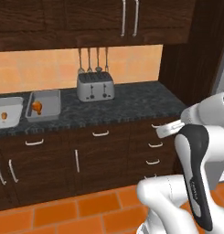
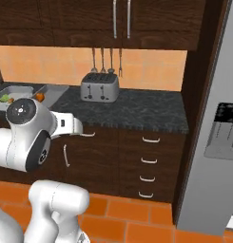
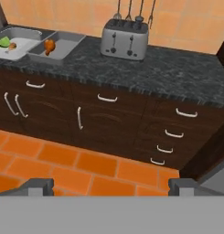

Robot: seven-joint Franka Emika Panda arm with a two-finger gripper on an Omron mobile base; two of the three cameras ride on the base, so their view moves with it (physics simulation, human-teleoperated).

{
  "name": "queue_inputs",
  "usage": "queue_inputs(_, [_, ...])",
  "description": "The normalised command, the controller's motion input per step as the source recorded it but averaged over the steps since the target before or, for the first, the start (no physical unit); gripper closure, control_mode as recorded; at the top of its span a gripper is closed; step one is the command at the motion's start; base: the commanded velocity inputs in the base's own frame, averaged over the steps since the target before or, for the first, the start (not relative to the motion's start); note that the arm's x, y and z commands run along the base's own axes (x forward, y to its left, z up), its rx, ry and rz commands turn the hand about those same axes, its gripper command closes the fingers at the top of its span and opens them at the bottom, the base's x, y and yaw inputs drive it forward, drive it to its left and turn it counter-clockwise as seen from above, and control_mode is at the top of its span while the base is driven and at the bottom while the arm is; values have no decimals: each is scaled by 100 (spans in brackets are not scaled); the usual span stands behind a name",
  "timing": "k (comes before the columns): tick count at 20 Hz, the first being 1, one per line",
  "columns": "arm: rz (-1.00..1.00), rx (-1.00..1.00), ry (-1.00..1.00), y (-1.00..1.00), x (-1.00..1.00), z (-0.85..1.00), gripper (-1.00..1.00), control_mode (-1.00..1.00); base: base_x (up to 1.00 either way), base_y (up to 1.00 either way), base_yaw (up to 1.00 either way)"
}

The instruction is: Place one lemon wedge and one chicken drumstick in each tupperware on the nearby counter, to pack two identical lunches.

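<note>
Two light-grey tupperware trays sit side by side at the left end of the counter (image 3: 177, 73). The right tupperware (image 3: 67, 39) holds one orange-brown chicken drumstick (image 3: 49, 45). In the left tupperware (image 3: 26, 33) lie a greenish lemon wedge (image 3: 3, 42) and a second drumstick (image 3: 13, 45). The left base view shows the same trays (image 1: 49, 98) (image 1: 10, 104) and the lone drumstick (image 1: 36, 107). My gripper (image 3: 111, 186) hangs open and empty above the floor, well back from the counter, its fingertips (image 3: 40, 185) far apart.
A silver toaster (image 3: 125, 39) stands mid-counter under hanging utensils (image 1: 93, 59). Dark wood cabinets and drawers with silver handles (image 3: 106, 98) front the counter. Orange tiled floor (image 3: 95, 164) lies below. A grey fridge (image 2: 218, 137) stands at the right.
</note>
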Motion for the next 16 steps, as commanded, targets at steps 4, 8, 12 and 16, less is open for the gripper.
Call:
queue_inputs(4, [0, 0, 0, 0, 0, 0, -100, 100, 36, -100, 0])
queue_inputs(8, [0, 0, 0, 0, 0, 0, -100, 100, 24, -100, 0])
queue_inputs(12, [0, 0, 0, 0, 0, 0, -100, 100, -1, -100, 0])
queue_inputs(16, [0, 0, 0, 0, 0, 0, -100, 100, 4, -100, 0])
